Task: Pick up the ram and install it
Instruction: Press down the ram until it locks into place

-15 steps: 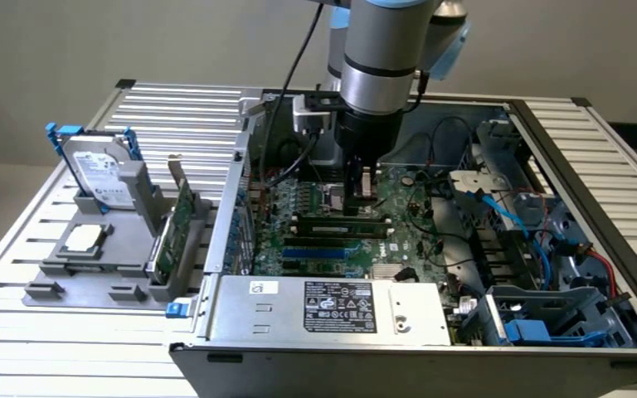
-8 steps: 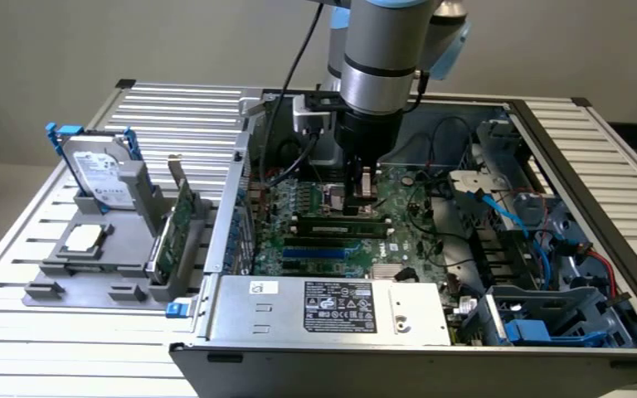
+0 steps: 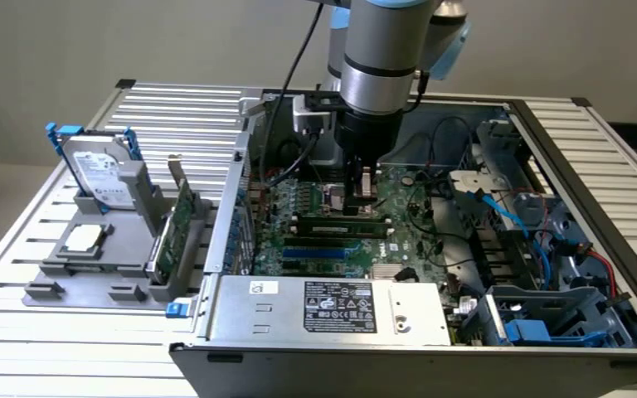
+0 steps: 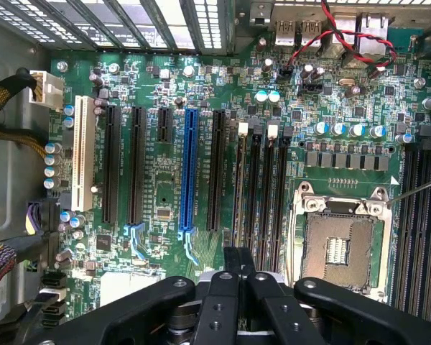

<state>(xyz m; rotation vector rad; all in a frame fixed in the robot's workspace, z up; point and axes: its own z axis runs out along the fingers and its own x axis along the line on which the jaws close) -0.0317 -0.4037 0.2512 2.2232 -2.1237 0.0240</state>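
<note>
Hanging straight down into an open computer case (image 3: 584,157), the robot arm holds its hand (image 3: 365,196) low over the green motherboard (image 3: 413,240), near the middle of the board. The hand is fully closed: in the wrist view its black fingers (image 4: 221,298) meet with no gap at the tips, which point at the near end of a bank of four black memory slots (image 4: 262,187). Nothing is pinched between the tips. The ram (image 3: 344,220), a long, narrow green stick with dark chips, lies lengthwise along that bank of slots in the exterior view, just in front of the hand and low against the board; whether the fingertips touch it cannot be made out. A blue expansion slot (image 4: 188,172) runs parallel to the memory slots on one side, and the open metal processor socket (image 4: 339,244) sits on the other. A grey power supply (image 3: 330,305) occupies the case's near corner. Outside the case, at the exterior view's left, a grey holder (image 3: 80,286) stands on the slatted metal surface (image 3: 175,108), carrying an upright hard drive (image 3: 103,176) and a broader green expansion card (image 3: 177,228).
</note>
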